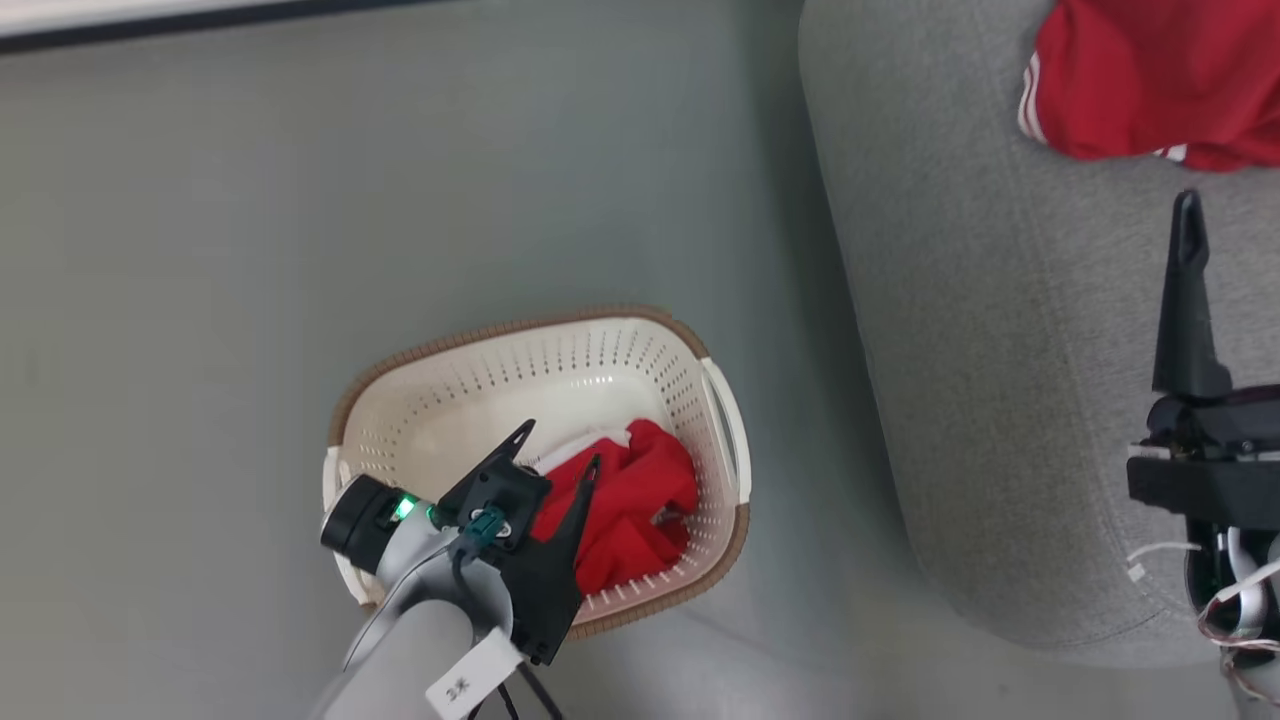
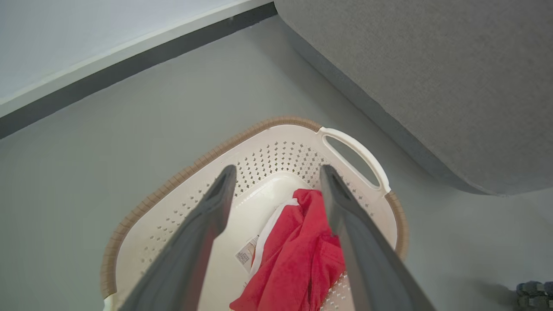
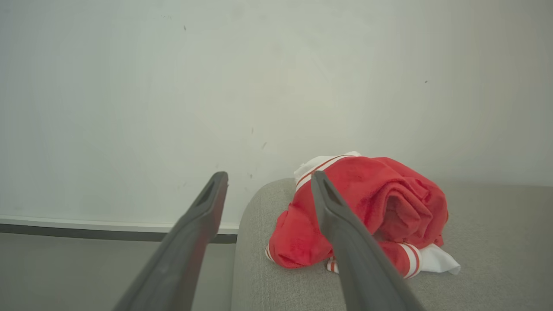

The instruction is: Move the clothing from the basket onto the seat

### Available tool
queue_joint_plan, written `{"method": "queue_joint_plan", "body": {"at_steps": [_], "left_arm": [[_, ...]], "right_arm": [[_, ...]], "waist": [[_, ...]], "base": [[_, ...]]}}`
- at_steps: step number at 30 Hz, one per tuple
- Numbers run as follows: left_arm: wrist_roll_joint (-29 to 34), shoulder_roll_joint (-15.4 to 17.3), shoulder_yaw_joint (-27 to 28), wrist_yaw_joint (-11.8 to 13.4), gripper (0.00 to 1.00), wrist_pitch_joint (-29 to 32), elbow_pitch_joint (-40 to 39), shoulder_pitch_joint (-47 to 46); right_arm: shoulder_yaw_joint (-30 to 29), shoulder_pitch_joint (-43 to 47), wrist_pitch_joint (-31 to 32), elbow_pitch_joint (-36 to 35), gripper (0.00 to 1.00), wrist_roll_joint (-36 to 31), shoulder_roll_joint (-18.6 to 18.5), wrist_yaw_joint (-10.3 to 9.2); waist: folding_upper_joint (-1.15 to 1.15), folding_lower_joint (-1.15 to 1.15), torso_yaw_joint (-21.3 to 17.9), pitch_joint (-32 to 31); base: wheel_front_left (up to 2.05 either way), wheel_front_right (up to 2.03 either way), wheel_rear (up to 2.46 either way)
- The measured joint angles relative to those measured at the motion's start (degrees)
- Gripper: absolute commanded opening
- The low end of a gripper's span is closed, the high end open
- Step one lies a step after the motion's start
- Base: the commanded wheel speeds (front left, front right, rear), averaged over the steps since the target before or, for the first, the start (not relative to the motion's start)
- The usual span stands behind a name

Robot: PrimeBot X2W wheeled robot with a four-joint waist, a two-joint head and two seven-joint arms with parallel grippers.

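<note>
Clothing: 2 pcs, bright red, soft fabric.

Pc 1: striped-cuff garment [image 3: 380, 203]. Crumpled heap on seat [image 1: 980, 350], near its rounded end. White cuffs w/ red stripes; white fabric shows at top & at lower edge. No readable print.

Pc 2: second garment [image 2: 302, 255]. Bunched inside basket [image 1: 560, 365], on the side nearest the seat. White band along one edge. Care tag [image 2: 246, 255]: white, printed, text too small to read.

Basket: cream, perforated walls, brown woven-look rim, side handles. Stands on grey floor [image 1: 300, 250], near seat, not touching it.

Seat: light grey upholstery, rounded edges, one seam visible in head view.

Left end effector [image 2: 277, 167]: jaws spread wide, gripping nothing. Sits over basket interior, fingers aimed down at pc 2. Cannot tell whether a tip touches the fabric.

Right end effector [image 3: 268, 174]: jaws wide apart, empty. Sits over seat, short of pc 1, apart from it.

Misc: white sticker [image 1: 470, 680] on left forearm, dark mark, not legible. Green light [image 1: 403, 508] lit at left wrist. Dark skirting [image 2: 129, 65] along foot of pale wall.
</note>
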Motion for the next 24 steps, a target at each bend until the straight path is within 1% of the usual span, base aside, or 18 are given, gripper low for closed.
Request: {"method": "queue_joint_plan", "body": {"at_steps": [9,10,11,12,24], "left_arm": [[2.3,-0.6,-2.7,-1.0,1.00,1.7,6.4,-6.3],[2.3,-0.6,-2.7,-1.0,1.00,1.7,6.4,-6.3],[2.8,-0.7,-3.2,-1.5,1.00,2.2,7.8,-7.7],[2.8,-0.7,-3.2,-1.5,1.00,2.2,7.8,-7.7],[5.5,-0.9,-5.7,-2.5,1.00,3.5,13.8,-15.9]], "right_arm": [[-0.3,-4.4,0.0,-5.4,1.00,-2.1,-0.1,-0.02],[-0.3,-4.4,0.0,-5.4,1.00,-2.1,-0.1,-0.02],[0.1,-5.3,0.0,-6.6,1.00,-2.6,0.0,-0.10],[0.1,-5.3,0.0,-6.6,1.00,-2.6,0.0,-0.10],[-0.7,-9.9,0.0,-11.6,1.00,-3.4,0.5,-0.16]], "waist": [[0.00,0.00,-0.3,7.8],[0.00,0.00,-0.3,7.8],[0.00,-0.01,-0.4,9.5],[0.00,-0.01,-0.4,9.5],[0.00,-0.01,-1.0,19.8]], "base": [[0.00,0.00,0.00],[0.00,0.00,0.00],[0.00,0.00,0.00],[0.00,0.00,0.00],[0.00,0.00,0.00]]}}
